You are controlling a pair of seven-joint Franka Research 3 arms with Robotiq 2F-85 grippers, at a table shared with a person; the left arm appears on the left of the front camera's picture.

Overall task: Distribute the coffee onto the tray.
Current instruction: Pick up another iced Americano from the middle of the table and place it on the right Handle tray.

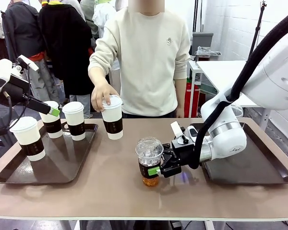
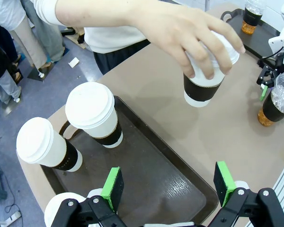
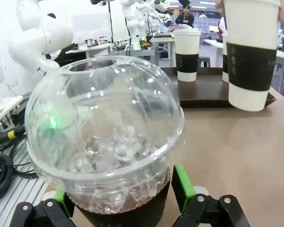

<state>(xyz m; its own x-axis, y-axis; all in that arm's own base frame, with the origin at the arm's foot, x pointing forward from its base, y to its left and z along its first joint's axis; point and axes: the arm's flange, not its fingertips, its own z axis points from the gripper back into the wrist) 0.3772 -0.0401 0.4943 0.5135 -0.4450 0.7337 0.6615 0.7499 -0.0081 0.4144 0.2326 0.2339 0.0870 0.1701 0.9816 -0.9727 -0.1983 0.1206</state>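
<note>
Dome-lidded iced coffee (amber, dark sleeve) stands between the right hand's wide-spread fingers.

Four white lidded paper cups with dark sleeves: one at the left edge of the frame, two more, and, just right of it, and a fourth near the centre. Two clear dome-lidded cups: one lower centre, another at the upper right of the left wrist view. Two dark trays, one left, one right.
</note>
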